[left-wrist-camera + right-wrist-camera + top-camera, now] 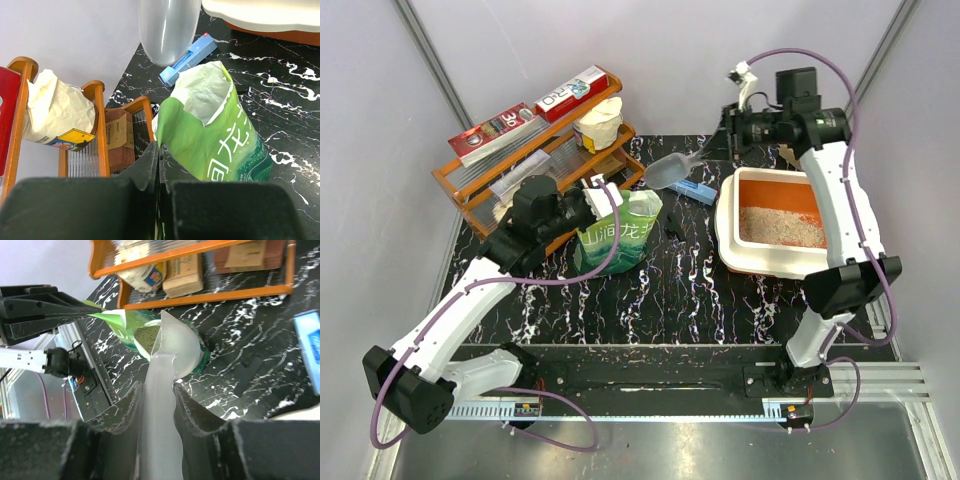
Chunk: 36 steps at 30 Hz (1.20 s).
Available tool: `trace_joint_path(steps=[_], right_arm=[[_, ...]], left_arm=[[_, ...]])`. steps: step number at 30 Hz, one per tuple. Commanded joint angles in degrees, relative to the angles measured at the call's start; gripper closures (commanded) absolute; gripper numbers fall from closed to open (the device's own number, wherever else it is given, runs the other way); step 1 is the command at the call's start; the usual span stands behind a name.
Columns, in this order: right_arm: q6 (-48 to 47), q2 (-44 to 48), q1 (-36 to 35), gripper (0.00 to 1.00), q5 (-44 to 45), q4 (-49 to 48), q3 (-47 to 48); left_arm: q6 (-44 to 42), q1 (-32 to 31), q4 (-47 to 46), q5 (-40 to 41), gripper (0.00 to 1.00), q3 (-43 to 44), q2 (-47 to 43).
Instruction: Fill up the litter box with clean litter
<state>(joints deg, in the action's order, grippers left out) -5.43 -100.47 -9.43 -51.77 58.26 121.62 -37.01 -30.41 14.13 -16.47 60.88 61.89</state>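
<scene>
The litter box (732, 205), white rim and orange inside, sits at the right with clean litter (780, 226) covering its floor. Its rim shows in the left wrist view (260, 15). My right gripper (159, 390) is shut on the handle of a translucent plastic scoop (672, 170) held in the air between box and pouch; the scoop bowl (180, 350) hangs beside the open green pouch (150, 337). My left gripper (160, 150) is shut on the edge of the green pouch (215, 135), holding its mouth open. The pouch stands left of the box (615, 235).
An orange wire rack (535, 150) with boxes and a paper bag stands at the back left, close behind the pouch. A small blue box (695, 190) lies between the pouch and the litter box. Grey walls close the back.
</scene>
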Motion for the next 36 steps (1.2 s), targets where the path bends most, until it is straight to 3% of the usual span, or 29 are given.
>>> trace_joint_path(steps=[1,7,14,18,21,30,36], right_arm=[[-3.87,-2.62,-5.93,1.0,-1.06,2.29,4.15],[-11.09,-7.72,-12.97,1.0,12.29,5.99,4.85],[-3.82,-9.58,-17.72,1.0,20.2,4.85,4.34],[1.47,-5.36,-19.83,1.0,34.22,1.95,-2.17],[1.56,-2.72,-20.27,1.0,39.71,2.56,-4.99],[-0.02,0.54,-20.28,1.0,41.84,2.3,-7.63],[0.34,-4.29,-21.85,1.0,37.79,2.82,-0.61]], left_arm=[[-0.16,0.0,-8.68,-1.37,1.0,2.57,-3.18],[-0.86,0.0,-7.98,-1.81,1.0,3.45,-3.44],[-2.27,-0.08,-11.66,-4.53,1.0,3.71,-1.86],[0.28,-0.7,-17.03,-6.9,1.0,5.73,1.21],[1.24,-1.93,-18.52,-7.52,1.0,7.85,2.71],[0.11,-2.72,-18.09,-6.48,1.0,6.01,1.66],[-3.33,-2.81,-14.84,-4.72,1.0,3.19,-0.63]])
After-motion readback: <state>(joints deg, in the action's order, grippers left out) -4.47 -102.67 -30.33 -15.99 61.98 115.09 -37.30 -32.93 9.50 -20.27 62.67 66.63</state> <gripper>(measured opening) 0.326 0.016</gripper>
